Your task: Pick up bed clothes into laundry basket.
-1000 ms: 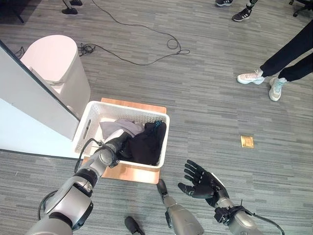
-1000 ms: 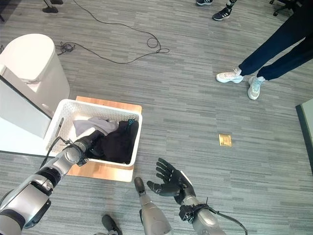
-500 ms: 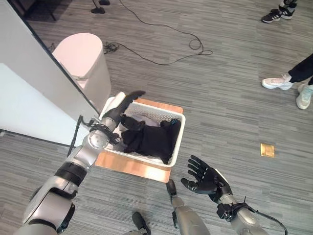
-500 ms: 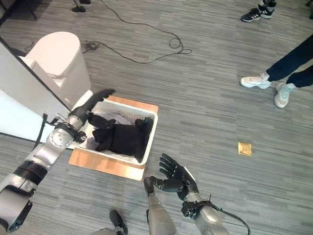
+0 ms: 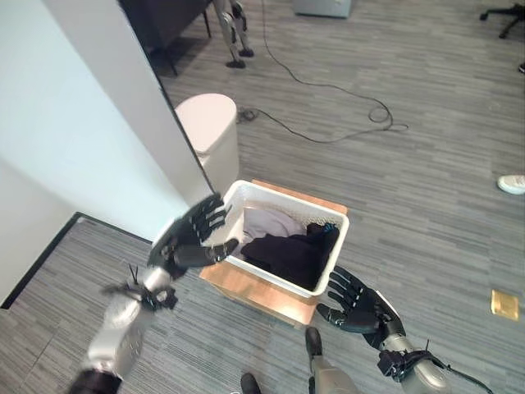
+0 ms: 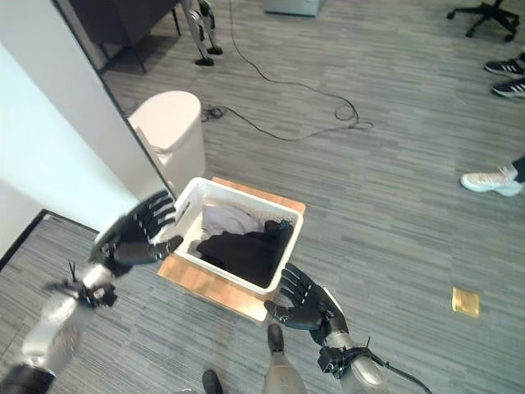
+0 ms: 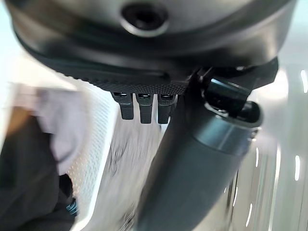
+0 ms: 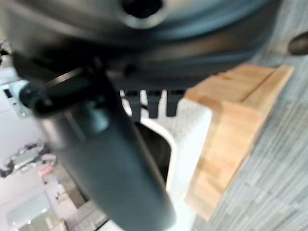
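Two hands, left hand (image 5: pixel 190 240) and right hand (image 5: pixel 358 301), are held released and empty beside the laundry basket (image 5: pixel 331 264), where the bed clothes (image 5: pixel 289 248) are already piled between them.

A white perforated plastic laundry basket (image 5: pixel 283 281) is seen on a pale, smooth wooden board (image 5: pixel 261 297). Soft matt cloth, dark (image 5: pixel 289 250) and light grey (image 5: pixel 267 222), is held inside. The floor (image 5: pixel 410 172) looks finely striped and matt.
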`<state>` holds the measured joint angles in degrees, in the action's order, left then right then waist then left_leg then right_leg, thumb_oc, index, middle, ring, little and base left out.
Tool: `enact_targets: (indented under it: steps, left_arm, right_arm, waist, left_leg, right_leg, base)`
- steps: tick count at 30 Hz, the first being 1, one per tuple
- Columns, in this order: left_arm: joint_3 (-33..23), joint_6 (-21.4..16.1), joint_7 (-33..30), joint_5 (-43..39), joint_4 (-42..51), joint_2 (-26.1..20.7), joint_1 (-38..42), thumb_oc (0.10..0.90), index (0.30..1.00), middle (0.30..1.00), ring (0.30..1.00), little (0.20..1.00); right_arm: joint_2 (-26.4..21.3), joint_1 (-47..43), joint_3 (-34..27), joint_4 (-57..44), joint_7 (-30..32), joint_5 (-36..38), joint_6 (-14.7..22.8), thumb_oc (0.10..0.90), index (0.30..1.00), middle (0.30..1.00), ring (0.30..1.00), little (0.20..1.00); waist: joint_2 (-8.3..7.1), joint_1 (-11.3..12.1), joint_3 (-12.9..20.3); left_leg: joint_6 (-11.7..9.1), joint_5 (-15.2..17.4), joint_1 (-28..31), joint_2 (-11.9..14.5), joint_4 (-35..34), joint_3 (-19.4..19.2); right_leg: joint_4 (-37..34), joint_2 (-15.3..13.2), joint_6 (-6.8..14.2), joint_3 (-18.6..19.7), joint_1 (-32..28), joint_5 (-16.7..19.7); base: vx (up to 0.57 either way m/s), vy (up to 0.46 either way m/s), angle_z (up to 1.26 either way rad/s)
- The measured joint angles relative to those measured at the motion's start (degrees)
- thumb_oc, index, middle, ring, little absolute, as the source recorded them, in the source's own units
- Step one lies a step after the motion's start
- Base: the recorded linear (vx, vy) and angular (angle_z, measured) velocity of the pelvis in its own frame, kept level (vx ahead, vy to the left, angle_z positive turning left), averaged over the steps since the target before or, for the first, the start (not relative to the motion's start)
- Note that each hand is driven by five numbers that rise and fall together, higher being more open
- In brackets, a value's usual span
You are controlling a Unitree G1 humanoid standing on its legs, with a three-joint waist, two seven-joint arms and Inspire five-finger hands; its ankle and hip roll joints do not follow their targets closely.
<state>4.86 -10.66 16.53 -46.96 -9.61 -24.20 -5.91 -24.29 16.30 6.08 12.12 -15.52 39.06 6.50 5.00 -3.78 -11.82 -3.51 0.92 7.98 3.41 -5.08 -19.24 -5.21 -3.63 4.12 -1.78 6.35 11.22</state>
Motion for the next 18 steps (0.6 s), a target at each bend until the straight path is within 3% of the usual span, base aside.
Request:
enact_targets:
  steps: [3, 8, 12, 18]
  left_arm:
    - [-3.31, 0.92, 0.08, -2.68, -1.95, 6.62, -5.9, 0.8, 0.9, 0.9, 0.9, 0.9]
    - [-2.91, 2.34, -0.15, -2.21, -3.44, 7.83, -13.35, 0.8, 0.9, 0.9, 0.9, 0.9]
    - [-3.23, 2.29, -3.33, -1.21, -3.65, 12.0, -14.99, 0.8, 0.9, 0.9, 0.9, 0.9]
    - [-2.18, 2.35, -4.86, -1.21, -5.42, 13.6, -15.4, 0.8, 0.9, 0.9, 0.9, 0.9]
  right_arm:
    - [2.51, 1.55, -1.82, -0.86, 0.0, -0.02, -0.02, 0.8, 0.9, 0.9, 0.9, 0.9]
    - [2.95, 3.07, -2.44, -3.09, 0.02, -0.28, -0.19, 0.8, 0.9, 0.9, 0.9, 0.9]
    - [3.04, 4.43, -2.71, -3.86, 0.52, -1.63, -0.19, 0.8, 0.9, 0.9, 0.9, 0.9]
    - [3.26, 4.57, -2.39, -4.03, 1.4, -3.79, -0.22, 0.8, 0.9, 0.9, 0.9, 0.9]
  waist:
    - [-0.7, 0.04, 0.9]
    - [-1.1, 1.84, 4.06]
    - [-0.54, 2.85, 5.36]
    - [-0.48, 3.18, 5.88]
  left_leg:
    - [0.06, 0.01, 0.76, 0.08, 0.01, 0.84]
    - [0.31, 0.15, 0.95, 0.0, -0.01, 1.32]
    - [0.8, 0.05, 1.24, -0.26, -0.03, 3.0]
    - [1.29, 0.12, 1.25, -0.43, -0.17, 4.27]
  right_leg:
    - [-0.02, -0.12, -0.07, -0.94, -1.24, -0.42]
    - [-0.02, -0.46, 0.1, -1.57, -1.75, -0.76]
    - [-0.03, -1.08, 0.55, -2.96, -2.86, -1.08]
    - [-0.02, -1.54, 0.64, -4.24, -3.59, -1.16]
  base:
    - [0.0, -0.022, 0.14]
    - [-0.01, -0.013, 0.07]
    - [-0.02, -0.02, 0.21]
    - [-0.01, -0.009, 0.11]
